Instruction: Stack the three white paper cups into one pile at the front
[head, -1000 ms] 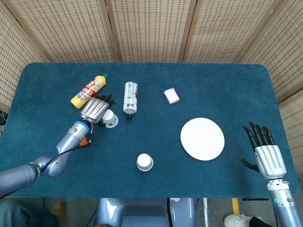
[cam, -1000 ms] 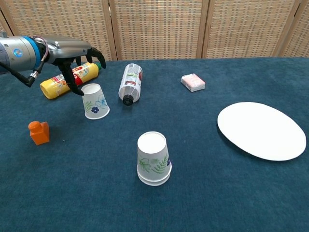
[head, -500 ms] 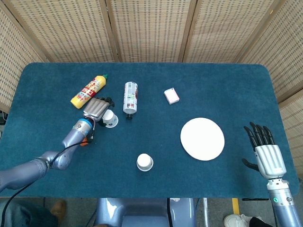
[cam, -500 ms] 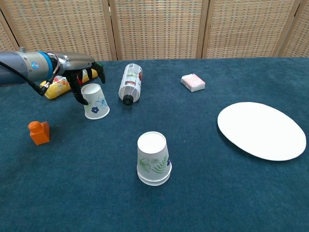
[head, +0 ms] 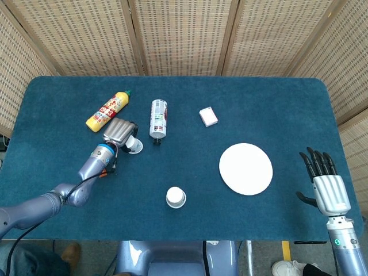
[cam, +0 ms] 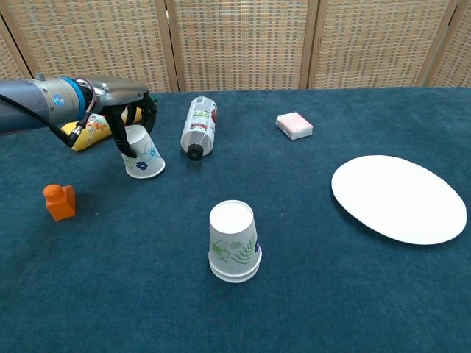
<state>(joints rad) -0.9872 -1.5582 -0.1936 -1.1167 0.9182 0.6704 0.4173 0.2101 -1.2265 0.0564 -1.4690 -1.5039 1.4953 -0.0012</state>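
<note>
A white paper cup (cam: 143, 156) with a blue flower print stands upside down at the left, tilted off the cloth. My left hand (cam: 124, 107) comes over it from the left and its fingers close around the cup's upper part. The head view shows the same hand (head: 119, 131) covering part of that cup (head: 134, 146). At the front centre an upside-down pile of two white cups (cam: 234, 241) with green leaf prints stands alone, also seen from above (head: 176, 197). My right hand (head: 325, 185) hovers at the table's right front edge, fingers spread and holding nothing.
A yellow mustard bottle (cam: 90, 132) lies behind the left hand. A clear bottle (cam: 199, 125) lies on its side just right of the gripped cup. An orange block (cam: 59, 201) sits at the left front, a pink packet (cam: 294, 125) farther back, a white plate (cam: 397, 198) at the right.
My left hand has come down over the flower-print cup and closed around it, and the cup now tilts. The right hand has drifted slightly to the right.
</note>
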